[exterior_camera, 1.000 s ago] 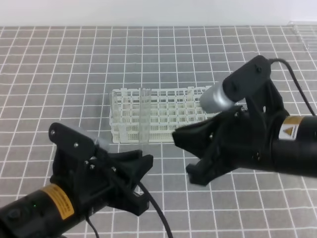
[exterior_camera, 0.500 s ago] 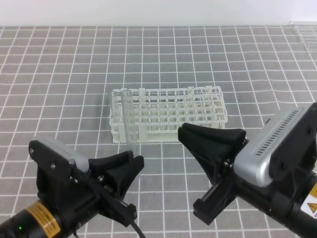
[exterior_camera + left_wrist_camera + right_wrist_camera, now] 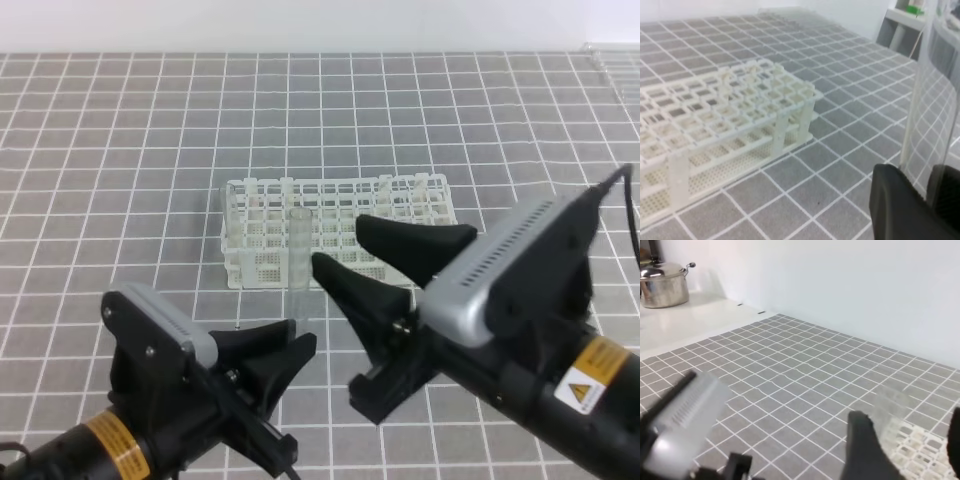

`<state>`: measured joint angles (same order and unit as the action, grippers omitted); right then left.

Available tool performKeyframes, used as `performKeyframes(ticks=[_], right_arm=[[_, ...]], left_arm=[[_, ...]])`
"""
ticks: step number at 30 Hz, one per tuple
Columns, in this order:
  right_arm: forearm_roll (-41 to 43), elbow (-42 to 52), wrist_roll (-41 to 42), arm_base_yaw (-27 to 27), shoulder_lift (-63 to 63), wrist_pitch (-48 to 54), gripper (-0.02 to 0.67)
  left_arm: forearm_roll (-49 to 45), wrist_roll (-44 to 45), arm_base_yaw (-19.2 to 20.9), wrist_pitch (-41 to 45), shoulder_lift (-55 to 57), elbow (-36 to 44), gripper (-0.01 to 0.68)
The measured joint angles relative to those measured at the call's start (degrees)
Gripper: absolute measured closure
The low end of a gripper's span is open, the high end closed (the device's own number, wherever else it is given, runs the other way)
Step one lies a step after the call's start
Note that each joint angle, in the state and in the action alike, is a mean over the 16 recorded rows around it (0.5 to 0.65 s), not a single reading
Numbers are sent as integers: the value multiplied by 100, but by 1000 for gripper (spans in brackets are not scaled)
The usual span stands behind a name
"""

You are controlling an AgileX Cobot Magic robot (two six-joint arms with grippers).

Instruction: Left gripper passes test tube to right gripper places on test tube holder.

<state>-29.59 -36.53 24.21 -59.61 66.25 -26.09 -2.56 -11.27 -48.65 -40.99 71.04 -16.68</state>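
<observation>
Grid mat (image 3: 120, 130): left gripper (image 3: 285, 345) jaws seemingly pinching test tube (image 3: 297, 255); right gripper (image 3: 385, 260) jaws spread.

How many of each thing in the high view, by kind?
Grippers: 2 (left gripper, right gripper)
Test tubes: 2
Rack: 1
Total: 5
</observation>
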Motion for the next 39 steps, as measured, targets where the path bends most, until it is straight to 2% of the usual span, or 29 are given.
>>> performKeyframes(ticks=[17, 39], right_arm=[[-25, -389, -93, -1, 837, -416, 614], [517, -462, -1149, -1, 1327, -1010, 618]], left_arm=[[-77, -7, -1, -586, 324, -1, 668], [-115, -8, -17, -675, 329, 0, 669]])
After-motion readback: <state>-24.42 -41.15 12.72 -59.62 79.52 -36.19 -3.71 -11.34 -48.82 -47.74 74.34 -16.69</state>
